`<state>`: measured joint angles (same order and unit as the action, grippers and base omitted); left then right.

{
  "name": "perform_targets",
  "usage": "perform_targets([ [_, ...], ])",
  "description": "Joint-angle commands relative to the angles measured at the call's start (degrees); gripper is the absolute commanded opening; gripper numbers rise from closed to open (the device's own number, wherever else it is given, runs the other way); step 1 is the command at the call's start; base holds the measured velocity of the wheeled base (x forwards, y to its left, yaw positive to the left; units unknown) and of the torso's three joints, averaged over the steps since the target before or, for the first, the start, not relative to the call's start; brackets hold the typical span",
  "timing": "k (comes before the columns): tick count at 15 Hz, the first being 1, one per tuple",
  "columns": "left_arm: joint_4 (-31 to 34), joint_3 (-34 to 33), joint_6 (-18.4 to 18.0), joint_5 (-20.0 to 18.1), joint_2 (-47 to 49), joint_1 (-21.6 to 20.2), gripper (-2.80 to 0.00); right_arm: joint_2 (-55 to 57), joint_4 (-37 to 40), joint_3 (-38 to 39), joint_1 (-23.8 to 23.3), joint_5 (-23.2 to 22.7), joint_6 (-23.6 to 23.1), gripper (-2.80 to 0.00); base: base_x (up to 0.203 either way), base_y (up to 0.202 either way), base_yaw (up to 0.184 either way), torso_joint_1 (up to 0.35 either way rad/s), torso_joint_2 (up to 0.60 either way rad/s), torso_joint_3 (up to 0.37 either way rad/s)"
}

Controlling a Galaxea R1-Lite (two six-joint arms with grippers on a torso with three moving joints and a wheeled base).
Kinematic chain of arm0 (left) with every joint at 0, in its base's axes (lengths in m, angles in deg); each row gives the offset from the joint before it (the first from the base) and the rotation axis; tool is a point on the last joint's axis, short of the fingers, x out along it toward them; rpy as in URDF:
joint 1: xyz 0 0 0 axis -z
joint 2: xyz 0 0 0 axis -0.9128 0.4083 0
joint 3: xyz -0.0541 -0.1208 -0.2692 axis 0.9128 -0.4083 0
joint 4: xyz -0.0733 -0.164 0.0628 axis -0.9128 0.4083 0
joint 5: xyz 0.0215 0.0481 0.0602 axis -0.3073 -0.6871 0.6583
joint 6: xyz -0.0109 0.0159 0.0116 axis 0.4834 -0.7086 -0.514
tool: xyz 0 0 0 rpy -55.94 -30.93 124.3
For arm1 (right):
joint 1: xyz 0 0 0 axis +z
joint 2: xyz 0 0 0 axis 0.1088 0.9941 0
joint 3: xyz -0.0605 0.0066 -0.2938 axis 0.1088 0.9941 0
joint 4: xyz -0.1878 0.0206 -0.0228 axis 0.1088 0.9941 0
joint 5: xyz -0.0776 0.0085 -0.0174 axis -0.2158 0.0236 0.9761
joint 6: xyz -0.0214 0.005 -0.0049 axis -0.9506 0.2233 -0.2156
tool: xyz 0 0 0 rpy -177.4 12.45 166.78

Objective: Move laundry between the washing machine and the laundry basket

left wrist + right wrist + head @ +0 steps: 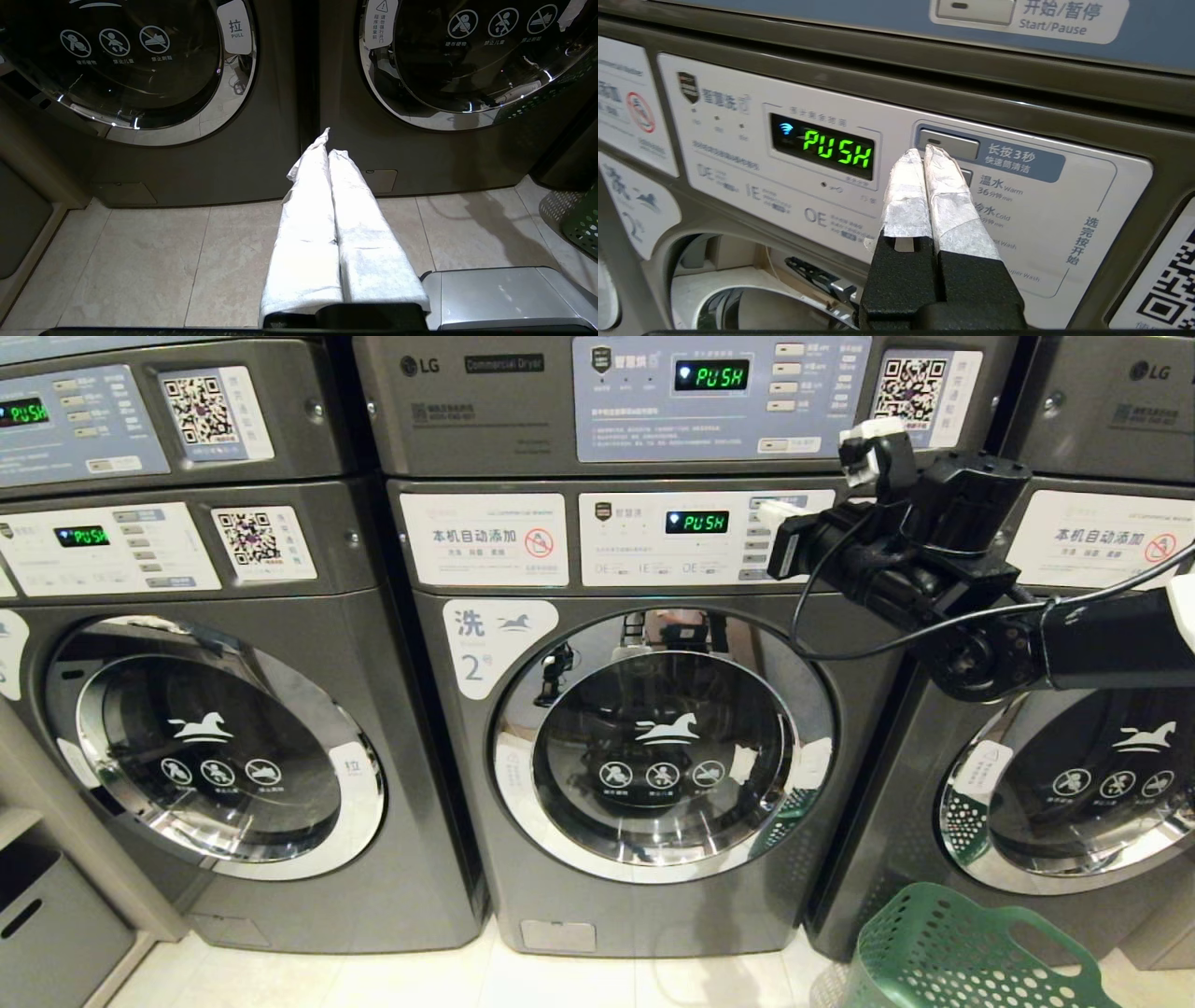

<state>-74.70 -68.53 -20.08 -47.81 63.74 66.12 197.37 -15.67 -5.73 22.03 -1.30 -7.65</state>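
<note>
Standing shut at the head view's centre, the washing machine (653, 728) hides any laundry. The laundry basket (952, 952) sits on the floor at its four o'clock. The head and right wrist views show the right gripper (924, 156), pinched together and empty, tips at the grey button (950, 143) at three o'clock of the PUSH display (824, 150). Only the left wrist view shows the left gripper (329, 144), closed, empty, low over floor tiles (140, 261).
</note>
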Motion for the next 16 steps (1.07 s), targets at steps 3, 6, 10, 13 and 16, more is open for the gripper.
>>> perform_targets([
  [3, 0.1, 0.0, 0.0, 0.0, 0.0, 0.0, -2.8, 4.6, 0.5, -5.6, 0.0, 2.0, 0.0, -2.8, 0.0, 0.0, 0.0, 0.0, 0.0, 0.0],
  [6, 0.1, 0.0, 0.0, 0.0, 0.0, 0.0, -2.8, 7.0, 0.6, -8.9, 0.0, 4.4, -0.1, -2.8, 0.0, 0.0, 0.0, 0.0, 0.0, 0.0],
  [10, 0.1, 0.0, 0.0, 0.0, 0.0, 0.0, -2.8, 7.8, 0.6, -9.1, 0.0, 4.5, -0.2, -2.8, 0.0, 0.0, 0.0, 0.0, 0.0, 0.0],
  [13, 0.1, 0.0, 0.0, 0.0, 0.0, 0.0, -2.8, 7.1, 0.6, -7.4, 0.0, 4.5, 0.2, -2.8, 0.0, 0.0, 0.0, 0.0, 0.0, 0.0],
  [16, 0.1, 0.0, 0.0, 0.0, 0.0, 0.0, -2.8, 3.9, 0.5, -1.3, 0.0, 4.4, 0.4, -2.8, 0.0, 0.0, 0.0, 0.0, 0.0, 0.0],
])
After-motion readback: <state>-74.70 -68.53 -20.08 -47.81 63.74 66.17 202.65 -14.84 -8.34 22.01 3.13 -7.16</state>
